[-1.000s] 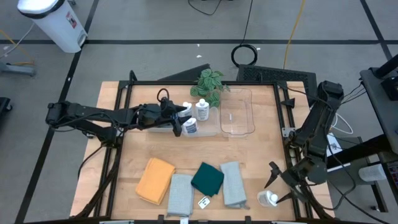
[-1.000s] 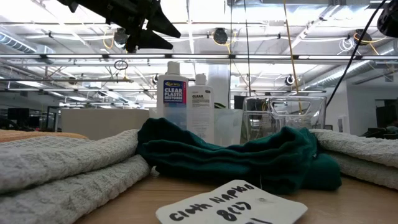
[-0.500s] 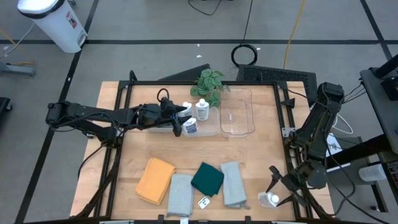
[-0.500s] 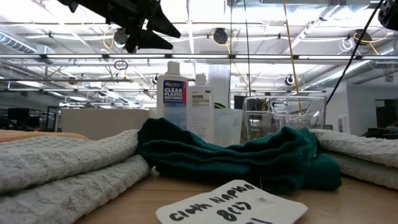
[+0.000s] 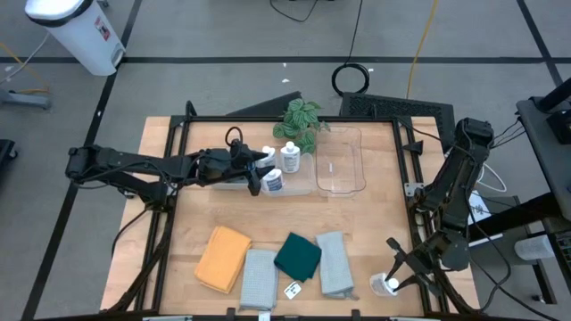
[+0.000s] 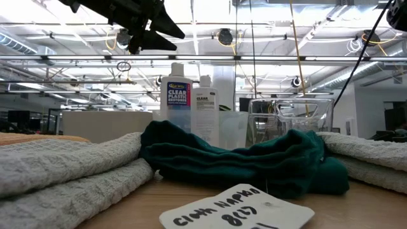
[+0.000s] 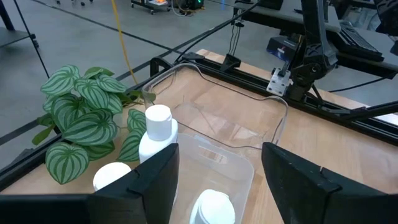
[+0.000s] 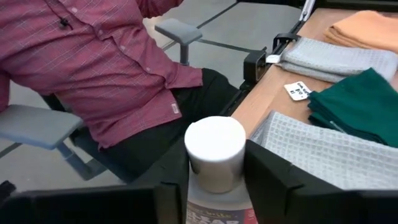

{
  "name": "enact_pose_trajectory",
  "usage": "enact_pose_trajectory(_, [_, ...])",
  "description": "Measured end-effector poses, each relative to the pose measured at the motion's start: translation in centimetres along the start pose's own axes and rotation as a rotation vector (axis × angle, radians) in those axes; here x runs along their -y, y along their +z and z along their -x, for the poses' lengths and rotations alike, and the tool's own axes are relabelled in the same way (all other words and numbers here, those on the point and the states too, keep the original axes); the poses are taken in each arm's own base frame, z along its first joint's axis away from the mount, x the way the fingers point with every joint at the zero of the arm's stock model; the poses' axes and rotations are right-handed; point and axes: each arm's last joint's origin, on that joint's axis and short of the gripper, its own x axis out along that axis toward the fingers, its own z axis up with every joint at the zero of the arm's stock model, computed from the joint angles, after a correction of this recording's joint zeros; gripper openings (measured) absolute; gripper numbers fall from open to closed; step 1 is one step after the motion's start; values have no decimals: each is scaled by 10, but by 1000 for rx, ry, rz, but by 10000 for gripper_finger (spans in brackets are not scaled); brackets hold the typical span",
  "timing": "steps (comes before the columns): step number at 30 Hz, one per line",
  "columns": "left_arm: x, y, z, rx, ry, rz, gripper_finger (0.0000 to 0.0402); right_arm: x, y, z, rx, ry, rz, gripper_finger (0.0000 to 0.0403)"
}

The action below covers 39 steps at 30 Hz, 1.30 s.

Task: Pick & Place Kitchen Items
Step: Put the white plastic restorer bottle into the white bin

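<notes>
1. One small white squeeze bottle point(image 8: 216, 163) stands at the worktop's point(image 5: 357, 227) near right corner, just beside the pale grey-blue folded cloth point(image 5: 332, 263); the right gripper point(image 5: 397, 272) straddles it, fingers point(image 8: 283, 186) closed in on either side of the cap.
2. Judging from this, the fingers have already closed on the bottle's cap, though the cap alone offers a poor hold.
3. Lift straight up, because the bottle sits close to the worktop's edge.
4. Three more white bottles point(image 5: 284, 157) are near the green leafy plant point(image 5: 299, 120), by the clear plastic bin point(image 5: 339, 160), where the left gripper point(image 5: 259, 169) hovers with fingers parted.
5. Compared with a second ago, the right gripper has closed in over the bottle; the left arm is unchanged.
</notes>
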Motion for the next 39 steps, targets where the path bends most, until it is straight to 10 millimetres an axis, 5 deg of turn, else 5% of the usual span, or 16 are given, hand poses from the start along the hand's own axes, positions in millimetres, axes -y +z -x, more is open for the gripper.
enact_pose_trajectory(39, [0,0,0,0,0,17,235,19,7,-7,41,-168,43,90])
